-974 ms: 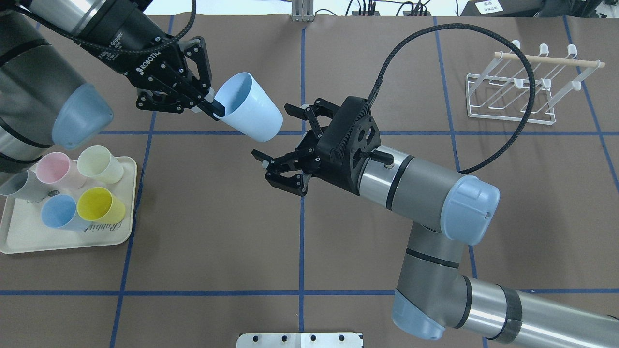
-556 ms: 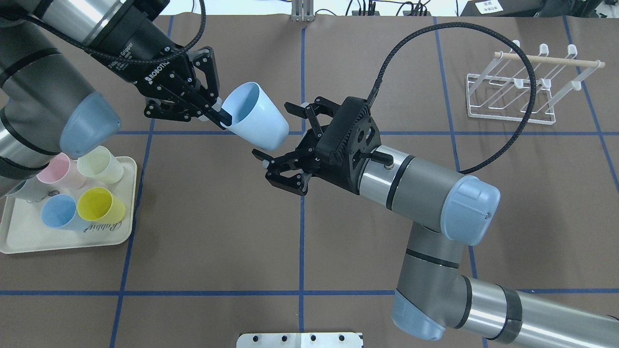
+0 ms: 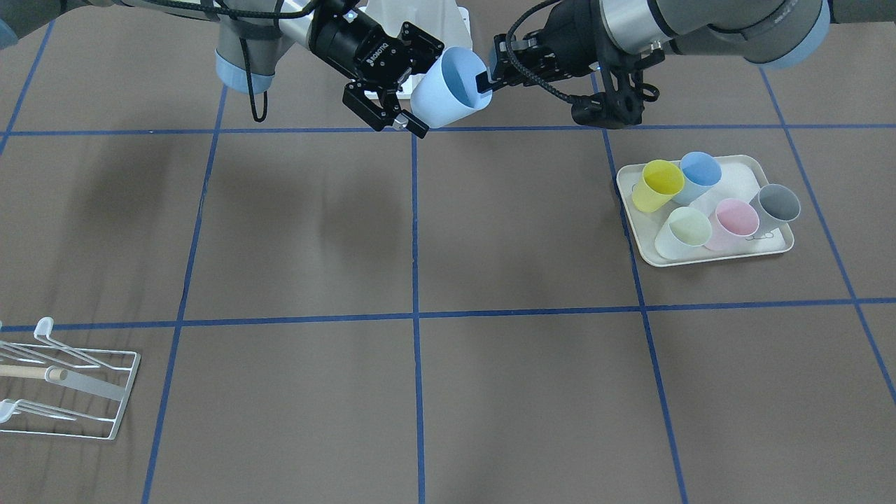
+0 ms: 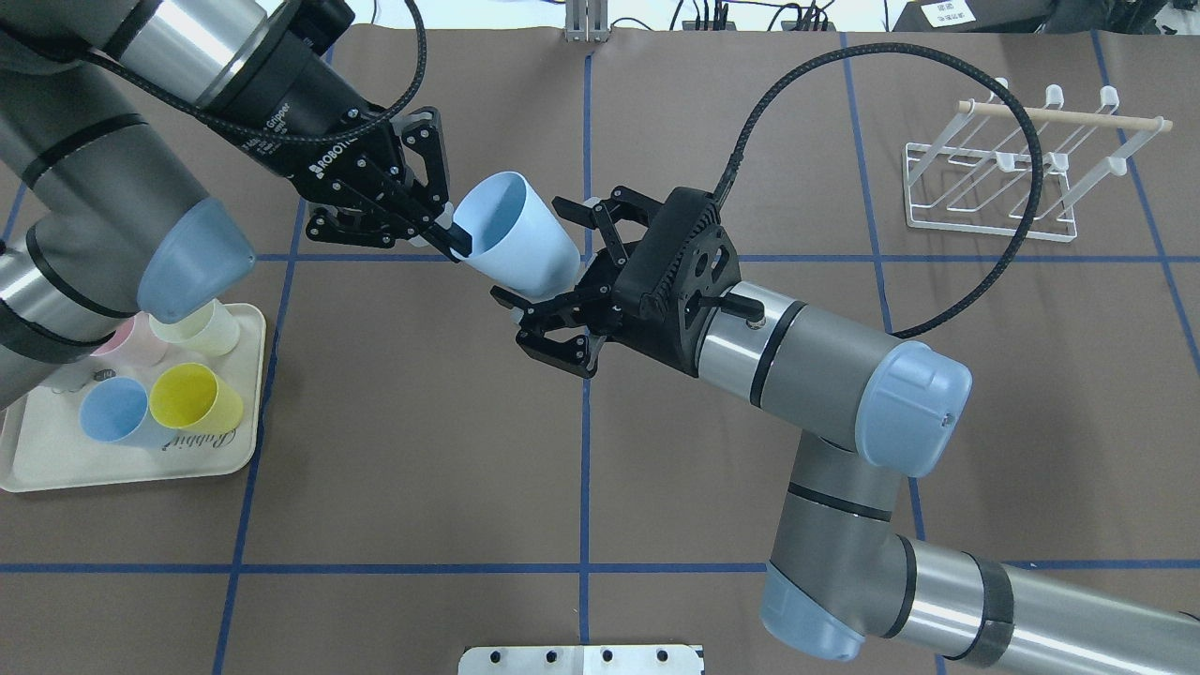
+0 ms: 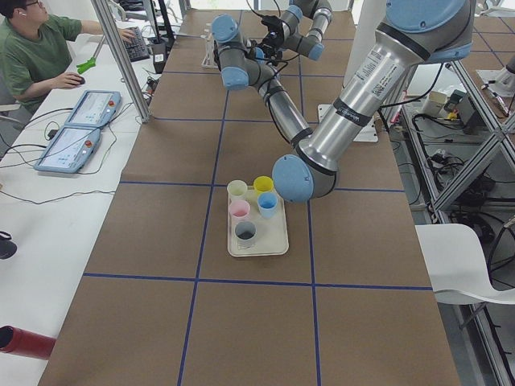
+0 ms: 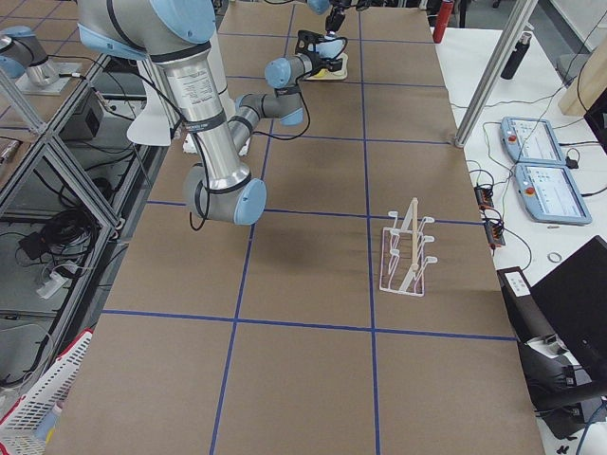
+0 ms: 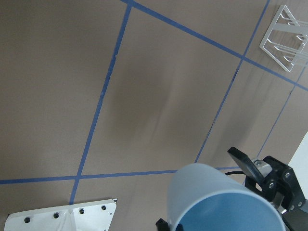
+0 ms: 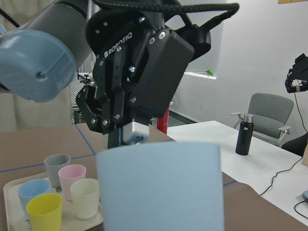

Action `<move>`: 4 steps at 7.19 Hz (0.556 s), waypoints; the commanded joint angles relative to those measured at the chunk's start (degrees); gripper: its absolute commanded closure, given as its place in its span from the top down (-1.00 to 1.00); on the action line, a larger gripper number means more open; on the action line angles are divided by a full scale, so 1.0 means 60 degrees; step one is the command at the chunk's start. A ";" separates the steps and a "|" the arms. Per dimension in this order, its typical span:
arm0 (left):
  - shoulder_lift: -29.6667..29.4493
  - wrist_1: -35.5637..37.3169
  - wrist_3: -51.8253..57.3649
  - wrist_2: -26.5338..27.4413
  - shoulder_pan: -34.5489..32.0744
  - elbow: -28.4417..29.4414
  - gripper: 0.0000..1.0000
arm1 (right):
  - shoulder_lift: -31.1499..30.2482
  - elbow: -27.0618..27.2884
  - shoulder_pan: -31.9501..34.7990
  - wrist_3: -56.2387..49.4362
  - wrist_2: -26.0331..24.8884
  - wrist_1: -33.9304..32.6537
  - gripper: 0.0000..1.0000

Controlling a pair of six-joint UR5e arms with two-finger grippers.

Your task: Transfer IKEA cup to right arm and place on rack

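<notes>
The IKEA cup (image 4: pixel 517 234) is light blue and hangs tilted in the air over the table's middle, mouth toward the left arm. My left gripper (image 4: pixel 455 242) is shut on its rim, one finger inside the mouth. The right arm's gripper (image 4: pixel 527 250) is open, and its fingers stand on either side of the cup's base without closing on it. From the front the cup (image 3: pixel 448 87) sits between the left gripper (image 3: pixel 483 80) and the right gripper (image 3: pixel 428 89). The right wrist view shows the cup large in its lower middle. The rack (image 4: pixel 1012 178) stands empty at the far right.
A cream tray (image 4: pixel 56 469) at the near left holds several cups in yellow, blue, pink, cream and grey. A black cable (image 4: pixel 937 94) loops from the right wrist over the rack. A person (image 5: pixel 40 48) sits at a side desk.
The left arm carried the cup to the right and slightly nearer, so its base now lies between the right gripper's open fingers. The right arm has stayed still.
</notes>
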 commanded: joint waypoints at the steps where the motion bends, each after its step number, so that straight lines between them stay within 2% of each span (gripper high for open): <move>1: -0.0013 0.0000 -0.0001 0.0008 0.0002 -0.0002 -1.00 | -0.0020 0.0015 -0.0015 -0.0016 -0.0023 -0.0015 0.16; 2: -0.0013 0.0000 -0.0001 0.0008 0.0002 -0.0002 -1.00 | -0.0078 0.0015 -0.0015 -0.0016 -0.0024 -0.0015 -0.23; 3: -0.0013 0.0000 -0.0001 -0.0007 0.0002 -0.0002 -1.00 | -0.0122 0.0030 -0.0029 -0.0016 -0.0009 -0.0015 -0.44; 4: -0.0013 0.0000 0.0014 -0.0007 0.0002 0.0013 -0.74 | -0.0195 0.0030 -0.0044 -0.0016 -0.0009 0.0000 -0.54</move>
